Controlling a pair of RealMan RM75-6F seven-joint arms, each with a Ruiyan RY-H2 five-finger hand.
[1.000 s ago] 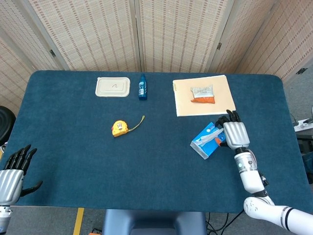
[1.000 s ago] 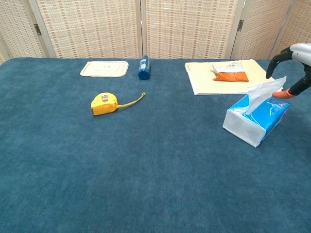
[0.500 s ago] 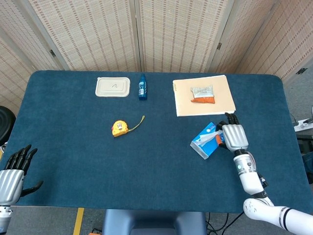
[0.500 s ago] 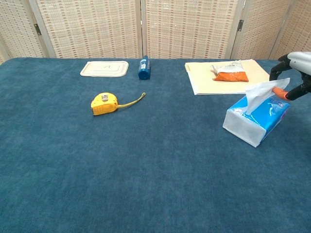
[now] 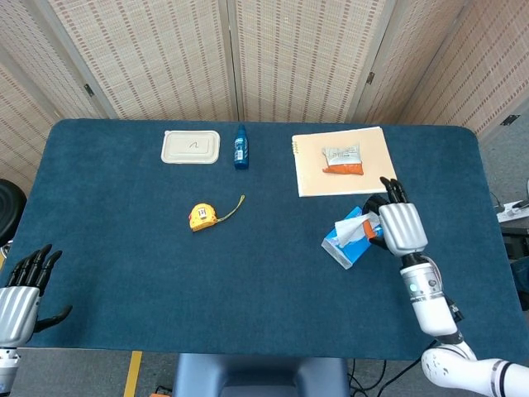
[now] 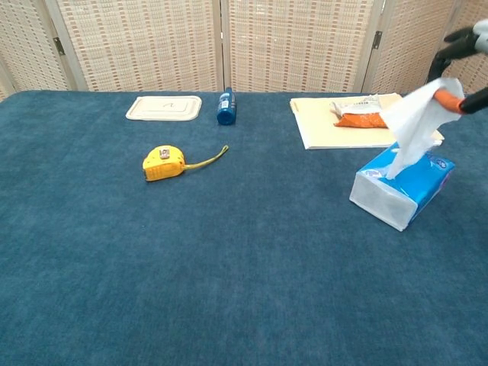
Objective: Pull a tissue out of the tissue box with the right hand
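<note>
A blue and white tissue box lies on the blue table at the right. A white tissue stretches up out of its slot, its lower end still in the box. My right hand is raised above the box and pinches the tissue's top end between its fingers. My left hand hangs at the near left table edge, fingers apart, holding nothing.
A cream notebook with a white and orange packet lies just behind the box. A blue bottle, a white lidded tray and a yellow tape measure sit further left. Woven screens stand behind the table.
My right hand has closed on the tissue's tip and risen, drawing the tissue upward out of the box. The left hand has not moved.
</note>
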